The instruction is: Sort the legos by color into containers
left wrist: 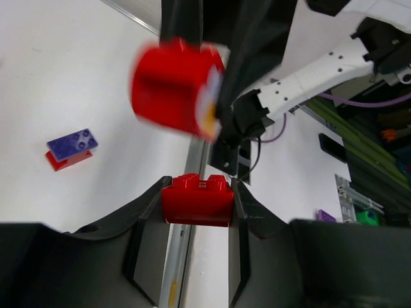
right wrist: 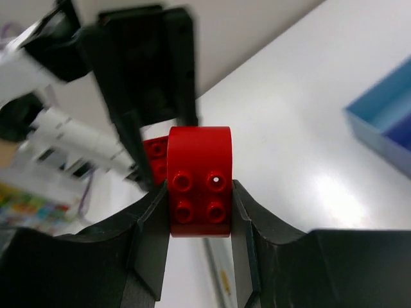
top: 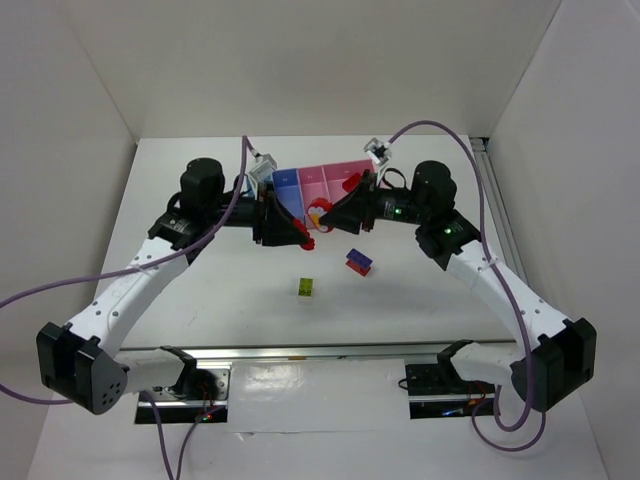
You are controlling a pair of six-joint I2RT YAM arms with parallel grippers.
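Top cam sits high behind the arm bases (top: 82,365), looking down & fwd over the table (top: 200,290), far off. Left wrist cam rides close behind the left gripper (left wrist: 197,192), facing the right arm (left wrist: 321,70). Right wrist cam, also close behind the right gripper (right wrist: 199,199), faces back twd the left arm (right wrist: 70,138). You get the red brick (left wrist: 197,205) and rounded red brick (right wrist: 199,170) in both wrist views; blue-and-red brick (top: 359,263) in top & left wrist.

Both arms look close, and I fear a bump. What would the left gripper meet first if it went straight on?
Likely the rounded red brick in the right gripper, which sits straight ahead of the left gripper in its wrist view. How far apart they are is unclear.
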